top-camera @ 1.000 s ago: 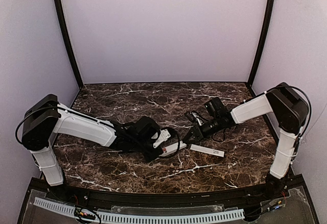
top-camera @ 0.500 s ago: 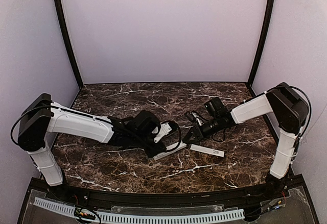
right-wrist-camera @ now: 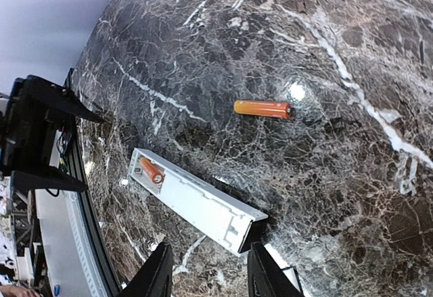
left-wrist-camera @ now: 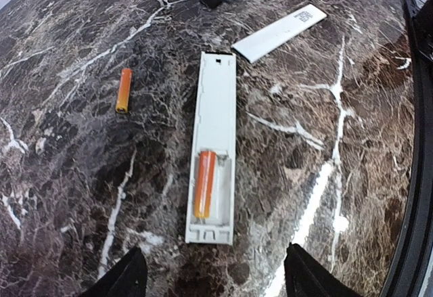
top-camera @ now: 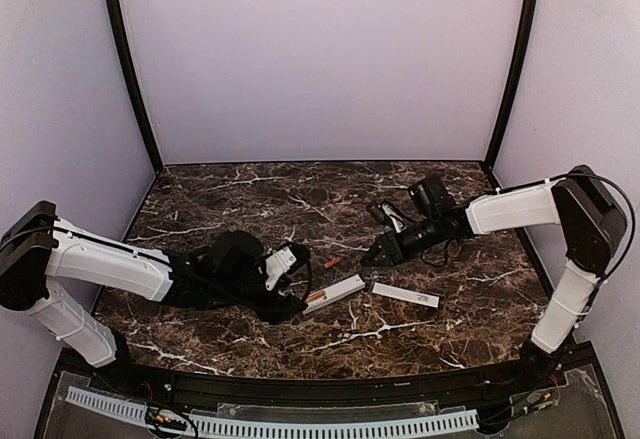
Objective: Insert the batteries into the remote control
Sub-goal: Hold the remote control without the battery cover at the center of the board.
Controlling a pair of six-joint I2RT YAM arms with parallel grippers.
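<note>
From above, the remote is seen flat on the desk between the arms, with a battery seated in its left end. The second battery lies loose just beyond it, and the cover lies to its right. The left fingers are spread apart just left of the remote, clear of it. The right fingers are parted near its right end.

In the left wrist view, the remote's recess end is found just ahead of the wide gap, with nothing gripped.

In the right wrist view, the remote's other end lies just before the parted fingers, unclamped.
</note>
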